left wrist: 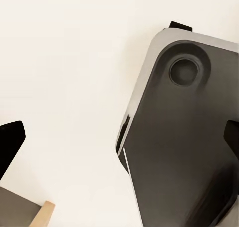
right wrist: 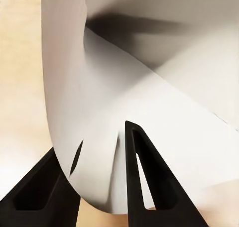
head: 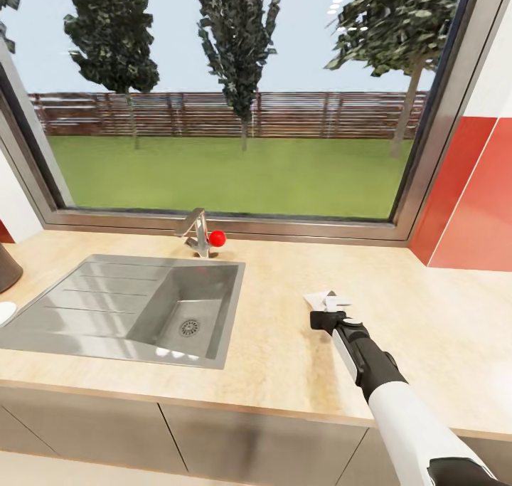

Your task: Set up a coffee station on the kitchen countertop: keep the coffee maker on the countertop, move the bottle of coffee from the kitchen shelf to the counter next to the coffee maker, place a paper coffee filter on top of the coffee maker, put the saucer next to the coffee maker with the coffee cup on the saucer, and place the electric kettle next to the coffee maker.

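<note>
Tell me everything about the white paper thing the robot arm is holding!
The paper coffee filter is thin, white and curved, folded like a soft cone. The right tool pinches its edge between two black fingers. In the head view it sits at the arm's tip over the beige countertop, right of the sink.

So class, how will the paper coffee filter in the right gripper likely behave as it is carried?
The paper coffee filter looks thin and curls around the fingers, so it is probably floppy and very light. The creased sheet in the right gripper may crumple or slip if jerked.
</note>
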Controlling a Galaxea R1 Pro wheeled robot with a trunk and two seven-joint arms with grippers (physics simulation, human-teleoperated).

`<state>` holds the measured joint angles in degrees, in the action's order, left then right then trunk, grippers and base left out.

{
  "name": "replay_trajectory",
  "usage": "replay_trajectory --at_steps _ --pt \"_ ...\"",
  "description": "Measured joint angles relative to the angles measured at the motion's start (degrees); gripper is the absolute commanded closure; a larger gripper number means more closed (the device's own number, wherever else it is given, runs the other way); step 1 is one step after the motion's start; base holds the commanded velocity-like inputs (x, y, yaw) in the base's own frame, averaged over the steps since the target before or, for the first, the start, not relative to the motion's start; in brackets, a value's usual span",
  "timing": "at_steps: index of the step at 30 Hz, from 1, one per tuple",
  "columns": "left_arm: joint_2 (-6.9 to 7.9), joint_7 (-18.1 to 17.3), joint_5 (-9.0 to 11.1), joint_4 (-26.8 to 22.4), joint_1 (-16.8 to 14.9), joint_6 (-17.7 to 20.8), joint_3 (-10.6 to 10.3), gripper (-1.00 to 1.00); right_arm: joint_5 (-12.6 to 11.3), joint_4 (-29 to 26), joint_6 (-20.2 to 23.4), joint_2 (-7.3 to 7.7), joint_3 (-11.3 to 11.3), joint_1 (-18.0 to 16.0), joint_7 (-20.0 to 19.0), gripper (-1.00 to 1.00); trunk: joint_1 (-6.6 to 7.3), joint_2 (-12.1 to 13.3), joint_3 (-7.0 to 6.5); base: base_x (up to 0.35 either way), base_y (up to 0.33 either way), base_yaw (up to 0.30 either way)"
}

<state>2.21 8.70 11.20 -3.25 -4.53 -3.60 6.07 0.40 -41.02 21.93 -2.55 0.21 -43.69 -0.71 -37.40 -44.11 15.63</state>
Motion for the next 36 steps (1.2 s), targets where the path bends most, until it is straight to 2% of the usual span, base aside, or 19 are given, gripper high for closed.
replay_trajectory --at_steps 2,20,30,36 --pt "0.0 0.0 -0.01 0.01 0.0 -0.02 0.0 -1.0 -0.1 0.01 0.01 0.0 -0.02 0.0 0.01 1.0 0.0 0.0 0.0 0.0 0.0 0.0" --pt "0.0 -0.03 0.0 -0.01 0.0 0.02 0.0 -1.0 -0.29 0.07 0.03 0.02 -0.01 0.03 -0.12 1.0 3.95 7.22 -3.23 0.0 0.0 0.0" --pt "0.0 -0.08 0.0 -0.04 0.0 -0.23 0.0 -1.0 -0.22 -1.18 0.07 -0.07 0.04 0.04 -0.07 1.0 6.15 11.24 -5.03 0.0 0.0 0.0" --pt "0.0 -0.01 0.0 0.03 0.0 -0.31 0.0 -1.0 -0.22 -4.32 0.15 -0.09 0.05 0.04 -0.05 1.0 7.47 13.66 -6.11 0.0 0.0 0.0"
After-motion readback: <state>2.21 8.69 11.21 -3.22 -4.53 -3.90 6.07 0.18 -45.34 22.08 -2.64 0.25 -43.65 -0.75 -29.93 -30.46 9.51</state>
